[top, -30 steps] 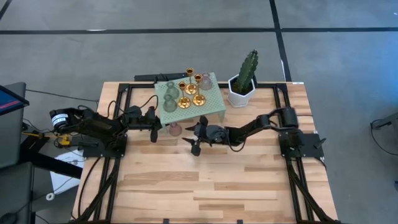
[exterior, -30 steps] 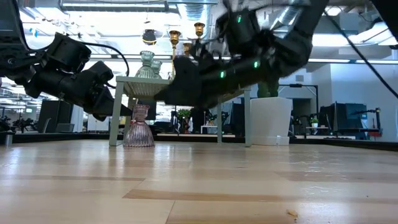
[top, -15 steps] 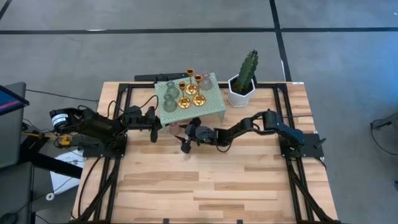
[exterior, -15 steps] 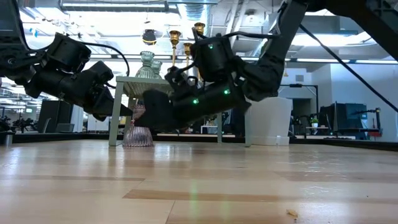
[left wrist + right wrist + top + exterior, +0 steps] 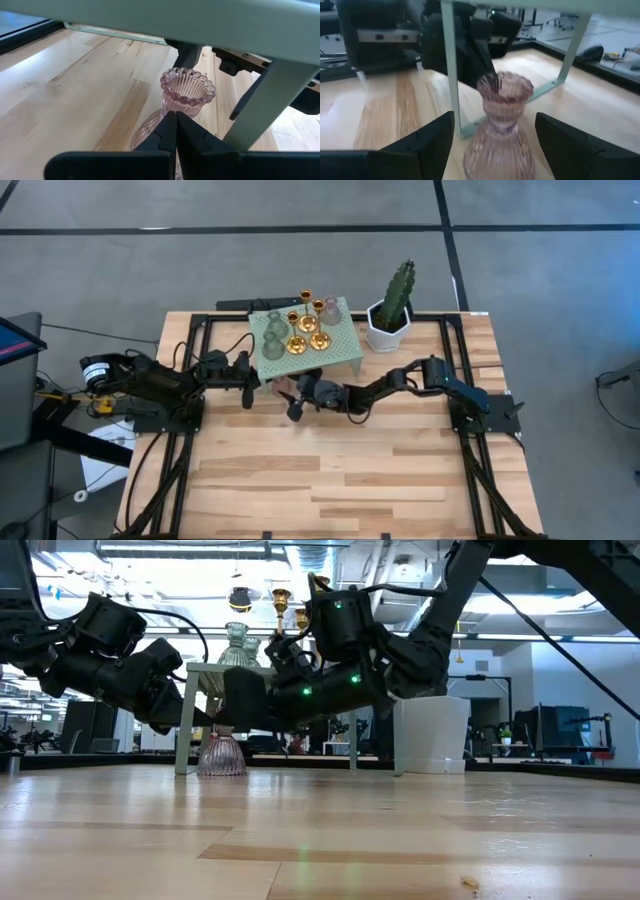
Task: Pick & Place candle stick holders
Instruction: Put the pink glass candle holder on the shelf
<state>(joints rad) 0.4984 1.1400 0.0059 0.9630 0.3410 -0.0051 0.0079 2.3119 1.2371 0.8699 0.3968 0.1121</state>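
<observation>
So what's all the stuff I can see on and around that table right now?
Gold candle holders: three, shiny gold, on top of the small stand.
Grey-green candle holders: two, see-through, on the stand's left part.
Pink candle holders: two, see-through; one on the stand, one on the table under the stand's front edge.
Small stand: one, pale green, at the table's back middle.
Cactus pot: one, white with a green cactus, right of the stand.
Table: one, light wood.
Left gripper: shut, pointed at the pink holder on the table.
Right gripper: open, fingers either side of that same holder.
</observation>
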